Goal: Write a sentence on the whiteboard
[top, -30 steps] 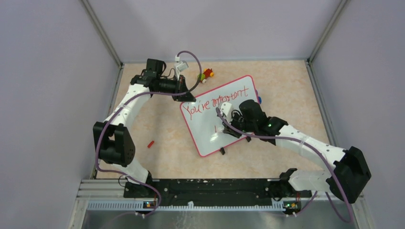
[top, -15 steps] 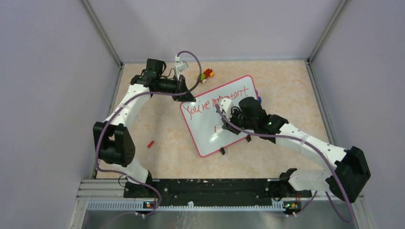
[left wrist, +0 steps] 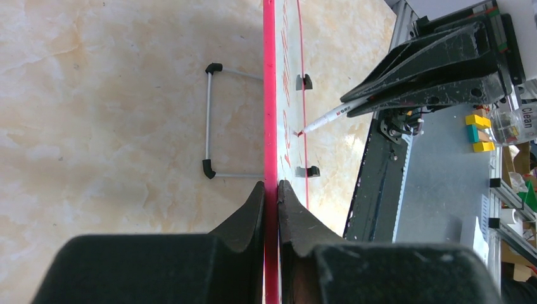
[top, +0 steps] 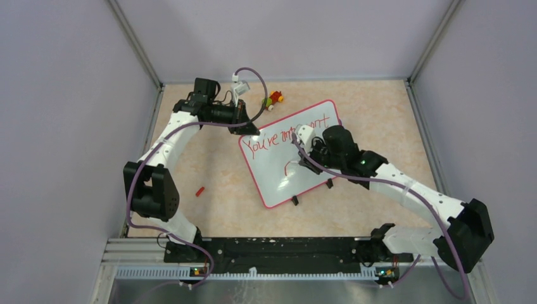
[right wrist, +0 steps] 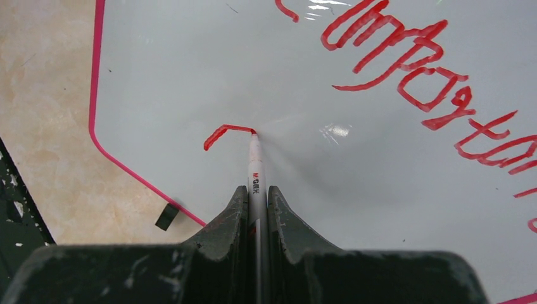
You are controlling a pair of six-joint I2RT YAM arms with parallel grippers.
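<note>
Whiteboard (top: 277, 185) and table (top: 215, 212) fill the middle of our overhead view. The board stands propped up at a tilt on the mottled beige top, roughly centred between the two arms, its pink-red rim running all round. It is the only thing here that bears anything, and what it bears is the sentence (top: 288, 133): slanted red handwriting along the far edge, where we read "You're" and then a longer word partly hidden by the right arm.

We see the left gripper (left wrist: 271, 187) at the board's far-left corner, its fingers pressed onto the rim from both sides. Beyond them, a thin wire stand (left wrist: 208, 120) shows beside the rim.

Our right gripper (right wrist: 256, 190) is pinched on a white marker (right wrist: 255, 158), which juts straight out between the fingers. Its red tip touches the glossy surface below the written line, at the end of a short hooked stroke (right wrist: 225, 131).

Two black clips (top: 295, 200) sit on the board's near edge. Off the board, a small red piece (top: 200, 190) lies on the table to the left, and a few coloured blocks (top: 273, 99) lie just beyond the far corner.
</note>
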